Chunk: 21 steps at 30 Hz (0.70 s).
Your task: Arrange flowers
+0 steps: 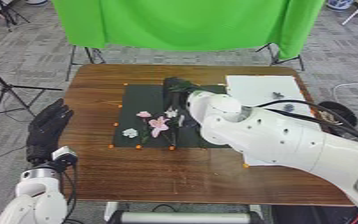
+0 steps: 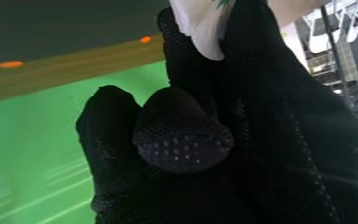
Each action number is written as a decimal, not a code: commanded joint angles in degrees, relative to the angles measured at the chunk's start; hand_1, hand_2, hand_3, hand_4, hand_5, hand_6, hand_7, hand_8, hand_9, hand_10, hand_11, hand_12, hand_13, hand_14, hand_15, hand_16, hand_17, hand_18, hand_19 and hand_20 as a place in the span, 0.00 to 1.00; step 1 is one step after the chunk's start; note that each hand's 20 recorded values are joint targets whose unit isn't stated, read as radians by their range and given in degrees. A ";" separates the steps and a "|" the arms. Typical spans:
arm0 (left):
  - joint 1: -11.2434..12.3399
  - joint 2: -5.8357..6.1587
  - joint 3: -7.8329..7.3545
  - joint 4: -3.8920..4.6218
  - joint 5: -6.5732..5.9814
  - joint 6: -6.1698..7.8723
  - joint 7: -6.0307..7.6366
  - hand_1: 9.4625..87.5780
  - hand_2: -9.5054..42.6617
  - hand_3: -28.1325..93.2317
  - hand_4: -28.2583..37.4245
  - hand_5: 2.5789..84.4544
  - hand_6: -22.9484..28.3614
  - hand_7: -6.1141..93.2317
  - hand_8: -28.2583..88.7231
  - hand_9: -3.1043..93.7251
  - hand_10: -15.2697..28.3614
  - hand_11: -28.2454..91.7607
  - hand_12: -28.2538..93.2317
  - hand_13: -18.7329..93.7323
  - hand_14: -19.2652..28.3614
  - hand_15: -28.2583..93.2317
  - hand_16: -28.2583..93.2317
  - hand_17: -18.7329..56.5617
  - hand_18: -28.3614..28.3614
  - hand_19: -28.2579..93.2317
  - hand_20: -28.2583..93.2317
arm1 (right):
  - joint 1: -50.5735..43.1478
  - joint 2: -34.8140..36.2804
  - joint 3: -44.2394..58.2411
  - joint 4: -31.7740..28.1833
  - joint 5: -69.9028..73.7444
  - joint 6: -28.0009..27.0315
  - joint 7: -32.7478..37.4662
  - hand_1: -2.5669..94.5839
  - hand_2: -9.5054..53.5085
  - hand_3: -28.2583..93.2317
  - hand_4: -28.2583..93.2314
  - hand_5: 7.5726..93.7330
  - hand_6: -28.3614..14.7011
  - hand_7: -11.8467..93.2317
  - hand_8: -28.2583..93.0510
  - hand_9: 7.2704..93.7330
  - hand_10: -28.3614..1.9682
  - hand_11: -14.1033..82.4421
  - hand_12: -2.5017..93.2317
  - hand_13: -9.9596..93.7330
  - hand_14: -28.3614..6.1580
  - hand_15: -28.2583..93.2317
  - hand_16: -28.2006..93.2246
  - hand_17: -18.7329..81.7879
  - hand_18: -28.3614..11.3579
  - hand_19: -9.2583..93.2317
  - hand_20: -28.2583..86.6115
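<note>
Fingers (image 2: 180, 135) of the robot's right hand (image 1: 172, 94), in black knit fabric, are curled, pinching a white flower (image 2: 202, 25). Its petal lies between two gloved digits near their tips, touching the glove on both sides. One fingertip beside it is bent in, with small raised dots on its pad.

In the head view, the right arm (image 1: 278, 140) slants in from the lower right, across a white sheet (image 1: 246, 82), and ends with the hand low over the far part of a dark mat (image 1: 140, 100) on the brown wooden counter (image 1: 95, 175). Green leaves (image 1: 186, 85) are just beside that hand.

The held petal is long, smooth and narrowing to a rounded tip, with a streak of green near it. On the mat, nearer than the hand and to its left, are a large pink flower (image 1: 159, 125) with spread, pointed petals, a smaller pink flower (image 1: 143, 114) and a ruffled white bloom (image 1: 130, 133). Orange dots (image 1: 139, 147) line the mat's edge. Two small dark flowers (image 1: 278, 95) rest on the white sheet.

The left hand (image 1: 46, 132) is extended beside the counter's left edge, fingers straight and pointing away from the robot.
</note>
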 commanded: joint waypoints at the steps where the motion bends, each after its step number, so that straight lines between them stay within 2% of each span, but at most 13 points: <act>1: 0.37 -0.12 0.51 -0.26 0.43 -0.35 -0.69 0.46 0.00 0.79 0.19 0.53 0.42 0.26 0.15 0.45 0.59 0.40 0.31 0.49 0.66 0.40 0.22 0.42 0.64 0.26 0.41 | -0.54 0.97 0.84 0.20 0.86 -2.15 0.71 0.63 0.03 0.76 0.06 0.81 0.70 0.31 0.25 0.86 0.59 0.21 0.30 0.98 0.78 0.78 0.46 0.85 0.37 1.00 0.79; 4: 0.23 -0.14 0.05 0.05 0.48 -0.89 -1.13 0.46 0.00 0.79 0.19 0.53 0.42 0.26 0.15 0.44 0.58 0.40 0.31 0.49 0.66 0.40 0.22 0.42 0.65 0.26 0.41 | -0.66 1.26 1.40 0.05 1.94 -3.46 1.13 0.61 0.05 0.75 0.08 0.79 0.71 0.32 0.26 0.83 0.59 0.22 0.29 0.97 0.77 0.78 0.46 0.85 0.36 1.00 0.79; 6: 0.42 -0.06 0.13 -0.17 0.49 -0.76 -1.10 0.45 0.00 0.79 0.19 0.53 0.42 0.26 0.15 0.44 0.58 0.40 0.31 0.49 0.66 0.40 0.22 0.42 0.65 0.26 0.41 | -0.77 1.28 2.12 0.04 2.11 -5.55 1.35 0.60 0.06 0.75 0.09 0.78 0.72 0.33 0.25 0.80 0.56 0.24 0.27 0.97 0.77 0.78 0.46 0.84 0.36 1.00 0.79; 7: 0.14 -0.05 0.01 0.15 0.52 -1.23 -1.38 0.45 0.00 0.79 0.19 0.53 0.42 0.26 0.15 0.44 0.58 0.40 0.31 0.49 0.67 0.40 0.22 0.42 0.65 0.26 0.41 | -0.95 1.43 2.49 -0.02 2.72 -6.20 1.36 0.59 0.06 0.75 0.09 0.77 0.72 0.33 0.25 0.79 0.55 0.26 0.25 0.97 0.76 0.78 0.46 0.84 0.36 1.00 0.79; 9: 0.21 -0.03 0.04 0.00 0.53 -1.24 -1.52 0.45 0.00 0.79 0.19 0.53 0.42 0.26 0.15 0.44 0.58 0.40 0.31 0.49 0.67 0.40 0.22 0.42 0.65 0.26 0.41 | -1.03 1.66 2.29 -0.20 2.96 -5.13 1.34 0.57 0.07 0.75 0.10 0.75 0.72 0.33 0.25 0.76 0.53 0.28 0.22 0.96 0.75 0.78 0.46 0.83 0.35 1.00 0.78; 14: 0.01 0.00 -0.19 0.41 0.61 -1.97 -1.92 0.45 0.00 0.79 0.19 0.53 0.42 0.26 0.15 0.44 0.58 0.40 0.31 0.49 0.67 0.40 0.22 0.42 0.65 0.26 0.41 | -1.08 2.06 2.70 -0.54 3.19 -6.44 2.00 0.56 0.07 0.74 0.11 0.73 0.73 0.31 0.24 0.75 0.50 0.29 0.20 0.95 0.74 0.78 0.46 0.82 0.34 1.00 0.78; 17: 0.10 0.04 -0.07 0.28 0.67 -1.87 -1.94 0.45 0.00 0.79 0.19 0.53 0.42 0.26 0.15 0.44 0.58 0.40 0.31 0.49 0.67 0.40 0.22 0.42 0.65 0.26 0.41 | -1.16 2.33 3.55 -0.87 3.65 -7.31 2.51 0.55 0.06 0.74 0.11 0.72 0.73 0.31 0.24 0.73 0.49 0.29 0.20 0.95 0.74 0.78 0.46 0.82 0.33 1.00 0.78; 21: 0.59 0.26 0.32 -0.33 0.64 -1.33 -1.76 0.45 0.00 0.79 0.19 0.53 0.41 0.26 0.15 0.44 0.58 0.40 0.31 0.49 0.67 0.40 0.22 0.42 0.65 0.26 0.41 | -0.73 2.78 5.18 -1.55 4.93 -9.37 3.47 0.52 0.06 0.75 0.11 0.68 0.74 0.29 0.23 0.71 0.49 0.28 0.19 0.96 0.73 0.77 0.45 0.82 0.34 1.00 0.77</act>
